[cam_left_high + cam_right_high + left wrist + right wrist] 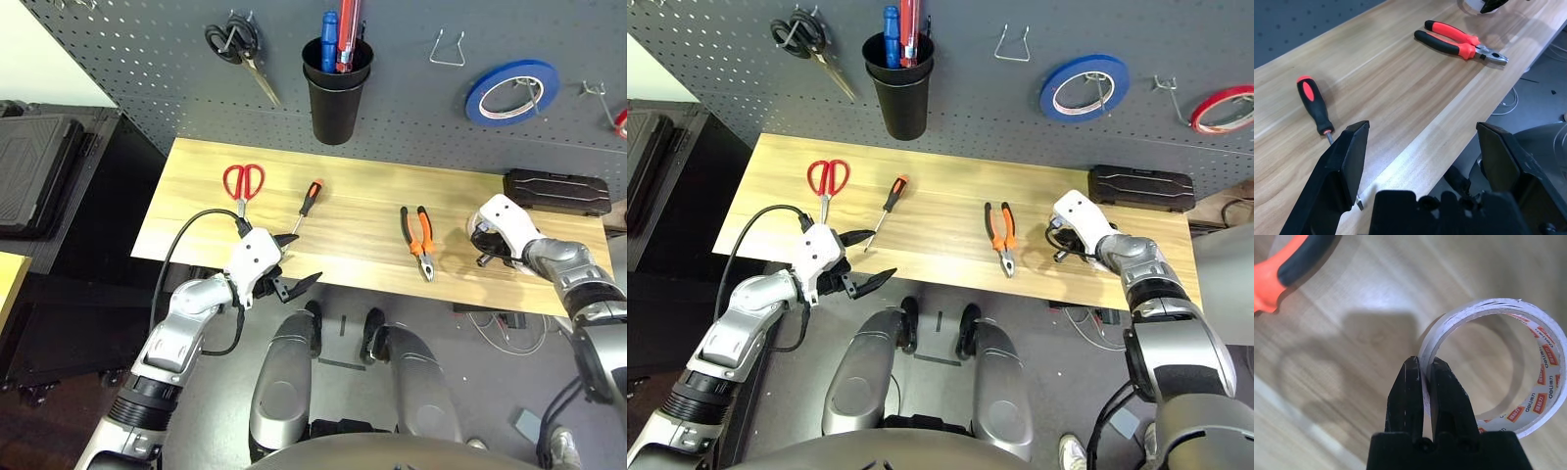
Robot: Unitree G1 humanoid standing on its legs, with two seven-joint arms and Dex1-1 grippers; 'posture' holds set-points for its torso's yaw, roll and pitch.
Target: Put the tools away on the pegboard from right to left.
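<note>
Four tools on the counter (343, 174): the white tape roll, pliers, thin screwdriver and red-handled scissors, named from right to left in the left eye view.
White tape roll (1551, 355): at the right of the frame, its wall pinched by the right gripper (1425, 361).
Right gripper: closed narrow on the roll's wall, one finger inside the ring and one outside.
Pliers (414, 247): right of centre, handles toward the pegboard (196, 88).
Thin screwdriver (311, 198): left of centre, orange-and-black handle pointed up the frame.
Red-handled scissors (246, 192): left of the screwdriver, handles uppermost.
Left gripper (1422, 126): spread wide, nothing held, near the screwdriver's tip.
Pegboard: across the top of the frame; black-handled scissors (235, 44) are hung at upper left, the blue tape roll (476, 103) at upper right.
Black cup (335, 108): mounted at upper centre, filled with pens.
Black case (558, 193): set at the counter's right back corner.
</note>
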